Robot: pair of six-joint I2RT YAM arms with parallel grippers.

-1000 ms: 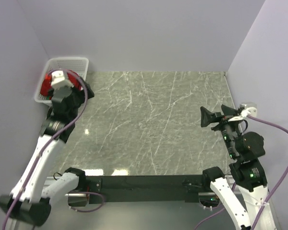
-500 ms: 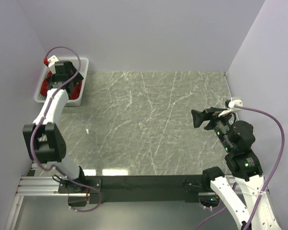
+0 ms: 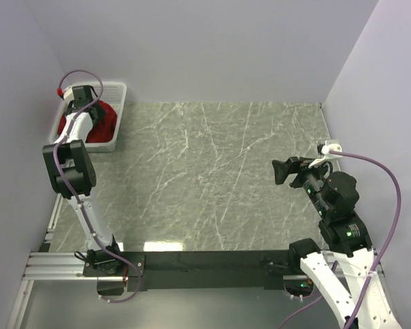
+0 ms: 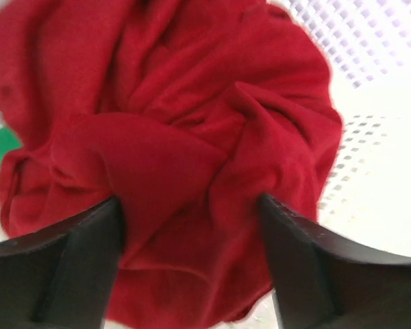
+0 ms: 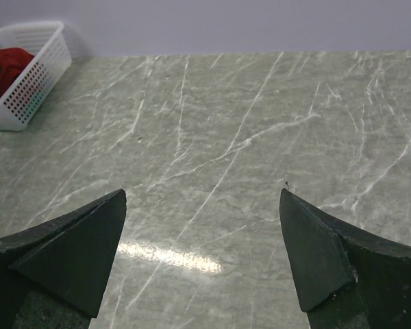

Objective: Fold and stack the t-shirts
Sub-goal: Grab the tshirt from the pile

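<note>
The deep red t-shirt [image 4: 192, 89] lies crumpled in the white lattice basket [image 3: 116, 89] at the far left corner, also seen as a red t-shirt [image 3: 104, 118] from above. My left gripper [image 4: 190, 205] reaches down into the basket, its jaws closed in on a bunched fold of red cloth that fills the gap and presses against both fingers. A small bit of the green t-shirt [image 4: 1, 144] peeks out at the red one's left edge. My right gripper [image 5: 202, 199] hovers open and empty over the right side of the table, also seen as the right gripper [image 3: 282, 170].
The grey marble table [image 3: 212, 164] stretches between the two arms. Purple walls close in the back and both sides. The basket [image 5: 34, 75] with the red t-shirt [image 5: 5, 62] shows far off to the left in the right wrist view.
My left arm stretched out and pushed down into the basket, and its jaws closed in on the red cloth. The right gripper shifted slightly left and stayed open.
</note>
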